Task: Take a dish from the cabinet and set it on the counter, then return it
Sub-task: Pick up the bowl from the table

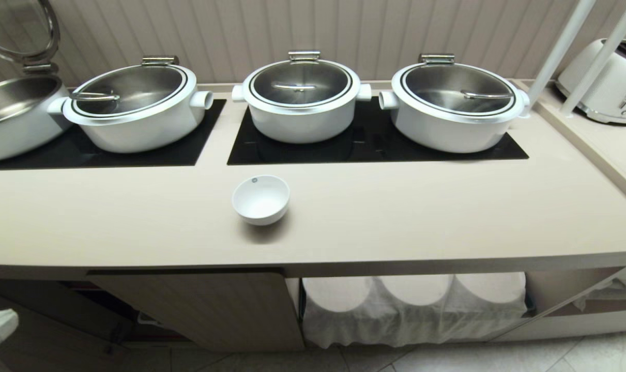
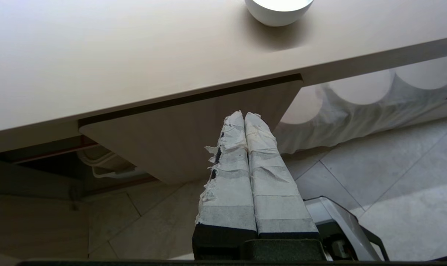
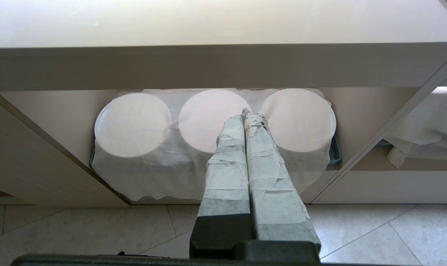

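White and glossy, the dish (image 1: 261,199) is sitting upright on the counter (image 1: 395,217), alone on the bare beige strip between the black hob panels (image 1: 377,144) and the counter's front edge, nearer the front edge and roughly midway along it. A small grey dot is showing inside its rim on the far side. Nothing is touching it.

Three white lidded pots (image 1: 302,101) are standing on the hob panels along the counter's back edge; a fourth vessel with its lid raised is sitting at the left end. A white toaster (image 1: 610,82) is resting at the far right corner.

Below the front edge, the cabinet (image 1: 214,305) door is standing ajar, and beside it an open bay is holding round white stacks under a cloth (image 1: 411,310).

In its wrist view the left gripper (image 2: 244,115) is hanging below the counter's front edge, in front of the cabinet door, its taped fingers pressed together and holding nothing. The right gripper (image 3: 244,113) is hanging before the cloth-covered bay, fingers likewise pressed together and empty.
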Robot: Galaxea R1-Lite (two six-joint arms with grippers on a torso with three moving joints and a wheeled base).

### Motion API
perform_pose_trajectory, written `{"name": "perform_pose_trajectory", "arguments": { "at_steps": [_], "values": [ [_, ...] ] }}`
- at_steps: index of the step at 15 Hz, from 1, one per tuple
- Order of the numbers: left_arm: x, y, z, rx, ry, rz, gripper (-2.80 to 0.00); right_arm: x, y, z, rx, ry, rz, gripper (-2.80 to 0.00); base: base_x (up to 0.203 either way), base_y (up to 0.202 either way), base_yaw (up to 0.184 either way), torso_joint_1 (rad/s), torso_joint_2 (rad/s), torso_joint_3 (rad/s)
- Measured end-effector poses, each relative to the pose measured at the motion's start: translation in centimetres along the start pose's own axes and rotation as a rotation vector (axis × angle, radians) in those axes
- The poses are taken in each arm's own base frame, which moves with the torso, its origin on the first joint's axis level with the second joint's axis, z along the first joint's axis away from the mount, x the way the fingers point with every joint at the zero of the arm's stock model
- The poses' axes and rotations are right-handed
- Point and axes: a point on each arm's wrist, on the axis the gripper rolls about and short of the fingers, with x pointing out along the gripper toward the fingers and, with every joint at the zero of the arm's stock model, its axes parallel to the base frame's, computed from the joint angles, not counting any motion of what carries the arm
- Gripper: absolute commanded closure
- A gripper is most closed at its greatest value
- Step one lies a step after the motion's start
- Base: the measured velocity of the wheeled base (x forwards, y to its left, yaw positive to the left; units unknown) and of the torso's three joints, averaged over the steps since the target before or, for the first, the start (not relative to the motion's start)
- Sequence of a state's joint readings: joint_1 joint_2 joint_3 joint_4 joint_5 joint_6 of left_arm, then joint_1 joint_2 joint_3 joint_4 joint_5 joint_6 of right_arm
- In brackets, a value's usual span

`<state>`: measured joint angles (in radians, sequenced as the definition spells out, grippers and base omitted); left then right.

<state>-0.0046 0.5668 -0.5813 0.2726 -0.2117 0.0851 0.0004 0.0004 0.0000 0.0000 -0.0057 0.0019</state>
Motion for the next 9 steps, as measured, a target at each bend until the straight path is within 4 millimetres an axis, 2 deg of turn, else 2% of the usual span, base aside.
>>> {"name": "perform_pose_trajectory", "arguments": {
  "at_steps": [4,9],
  "values": [
    [2.2,0.6,2.5,-0.015,0.082,-0.027,0.00,0.0,0.0,0.0,0.000,0.000,0.000,0.00,0.000,0.000,0.000,0.000,0.00,0.000],
    [3.9,1.0,4.3,-0.093,0.263,-0.054,0.00,0.0,0.0,0.0,0.000,0.000,0.000,0.00,0.000,0.000,0.000,0.000,0.00,0.000]
  ]
}}
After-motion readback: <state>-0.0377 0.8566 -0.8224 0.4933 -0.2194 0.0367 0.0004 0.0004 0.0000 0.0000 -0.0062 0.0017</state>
